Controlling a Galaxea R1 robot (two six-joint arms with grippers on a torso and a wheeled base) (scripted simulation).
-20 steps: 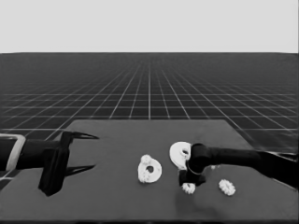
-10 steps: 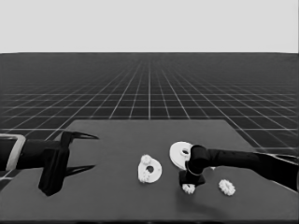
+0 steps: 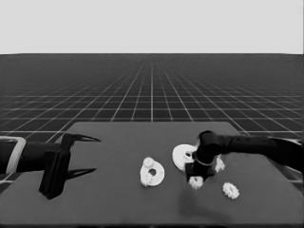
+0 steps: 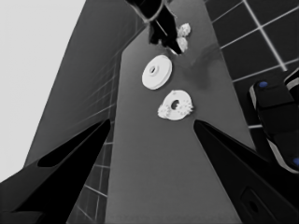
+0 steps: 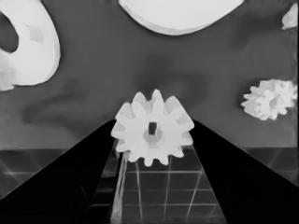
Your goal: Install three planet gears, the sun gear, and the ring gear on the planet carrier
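Observation:
My right gripper point(image 3: 195, 178) hangs just above the table's right half, shut on a planet gear point(image 5: 153, 134) that sits toothed and upright between its fingers. To its left, the planet carrier, the smaller round part point(image 3: 157, 175), lies flat with two gears on it point(image 3: 149, 163). The ring gear, the larger round part point(image 3: 181, 156), lies right behind the right gripper. Another loose planet gear point(image 3: 231, 190) rests to the right of that gripper. At the table's left end my left gripper point(image 3: 95, 154) waits, open, with nothing between its fingers.
A small white piece point(image 3: 219, 165) shows just past the right wrist; I cannot tell its shape. The right forearm point(image 3: 256, 145) stretches in from the right edge over the table's back right. Past the table's edge, dark machinery with blue lights point(image 4: 275, 121) shows in the left wrist view.
My right gripper has risen a little with the gear in it. The left arm and the other parts have not moved.

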